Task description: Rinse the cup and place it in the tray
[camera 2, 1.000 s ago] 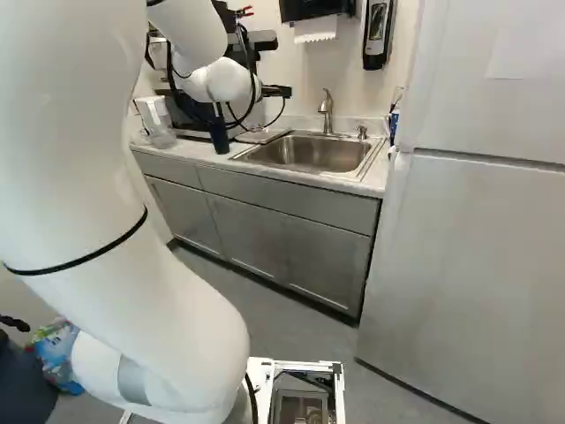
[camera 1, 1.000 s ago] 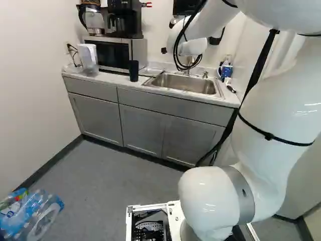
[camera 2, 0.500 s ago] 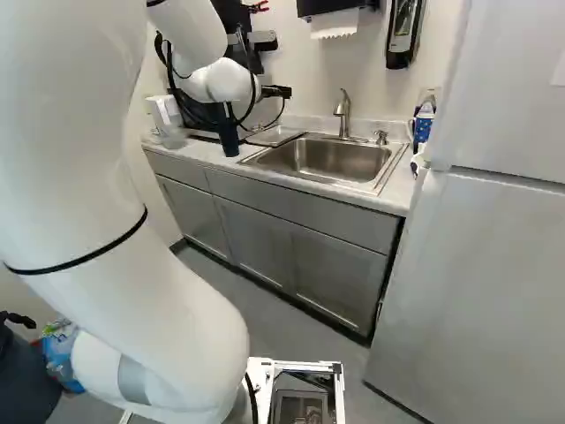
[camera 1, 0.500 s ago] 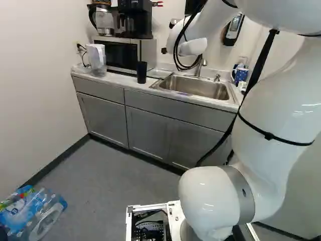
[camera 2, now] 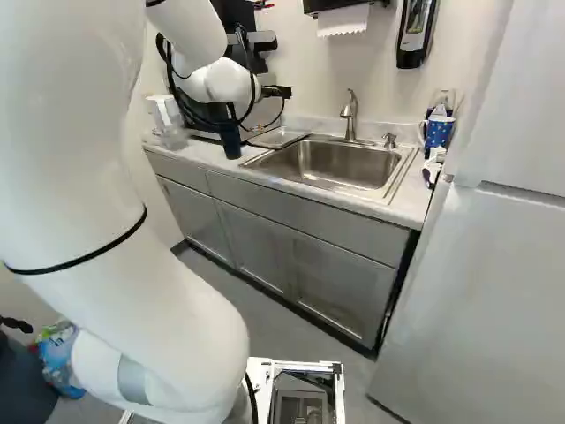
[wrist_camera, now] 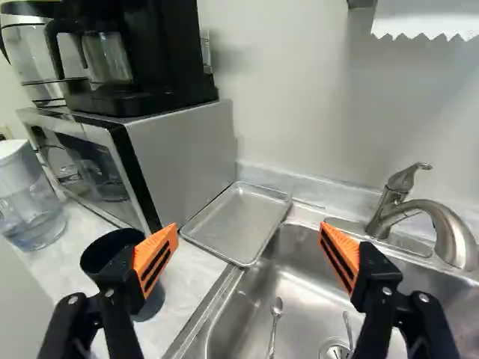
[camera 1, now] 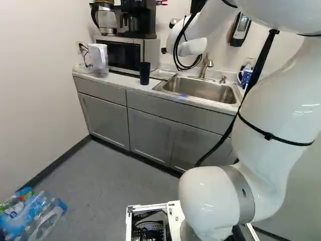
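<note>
1. Black cylindrical cup [camera 1: 144, 74]: upright on the pale worktop [wrist_camera: 191, 275], ungripped — rinse judged outstanding.
2. Shallow silver metal tray [wrist_camera: 239, 215]: cup absent, placement outstanding.
3. Black jaws with orange pads [wrist_camera: 147, 253]: wide apart, holding nothing.
4. Curved metal faucet [wrist_camera: 447, 222]: no water visible — task barely begun.

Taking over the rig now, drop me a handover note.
Jaws: open, nothing held.
Black cup, presumably the target: upright on the counter beside the sink, not gripped.
Tray: between microwave and faucet, cup not in it.
Faucet: no water visible.
Done: placement no; rinse can't be confirmed.
Left: likely grip cup, rinse, set in tray.
</note>
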Tool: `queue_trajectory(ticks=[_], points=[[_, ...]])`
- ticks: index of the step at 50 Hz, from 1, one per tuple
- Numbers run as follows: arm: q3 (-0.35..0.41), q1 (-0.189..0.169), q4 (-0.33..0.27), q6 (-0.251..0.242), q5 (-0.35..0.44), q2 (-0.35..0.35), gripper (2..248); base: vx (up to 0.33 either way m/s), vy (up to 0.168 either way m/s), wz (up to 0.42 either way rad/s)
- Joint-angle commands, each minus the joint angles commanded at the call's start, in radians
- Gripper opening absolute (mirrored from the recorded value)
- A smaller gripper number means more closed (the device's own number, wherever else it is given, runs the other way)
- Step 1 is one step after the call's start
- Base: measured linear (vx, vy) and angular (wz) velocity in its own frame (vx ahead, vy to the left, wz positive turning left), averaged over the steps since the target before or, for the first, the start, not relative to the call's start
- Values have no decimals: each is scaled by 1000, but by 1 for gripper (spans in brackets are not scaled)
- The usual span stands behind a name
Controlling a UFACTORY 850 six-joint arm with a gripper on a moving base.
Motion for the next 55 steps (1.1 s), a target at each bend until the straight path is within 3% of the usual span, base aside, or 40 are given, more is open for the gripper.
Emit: queue_trajectory(ticks=[55], points=[[0,0,0,0,0,0,247,79,3,7]])
